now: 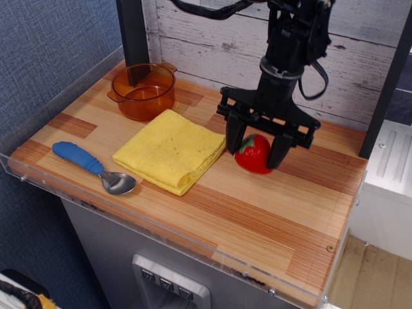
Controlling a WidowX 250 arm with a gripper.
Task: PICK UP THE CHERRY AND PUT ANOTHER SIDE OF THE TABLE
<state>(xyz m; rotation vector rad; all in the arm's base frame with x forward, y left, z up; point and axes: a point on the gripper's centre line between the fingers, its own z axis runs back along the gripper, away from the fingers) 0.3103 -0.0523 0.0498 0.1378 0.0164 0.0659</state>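
The cherry (pixel 254 154) is a glossy red strawberry-shaped toy with a green top. It sits between the two black fingers of my gripper (pixel 256 152), which is shut on it. It hangs just above the wooden-plank table (pixel 257 212), near the middle and just right of the yellow cloth. The black arm rises from the gripper toward the back wall.
A folded yellow cloth (pixel 170 150) lies left of the gripper. An orange translucent pot (pixel 143 91) stands at the back left. A blue-handled spoon (pixel 93 168) lies near the front left edge. A clear acrylic rim (pixel 161 230) edges the table. A dark post (pixel 133 32) stands behind the pot.
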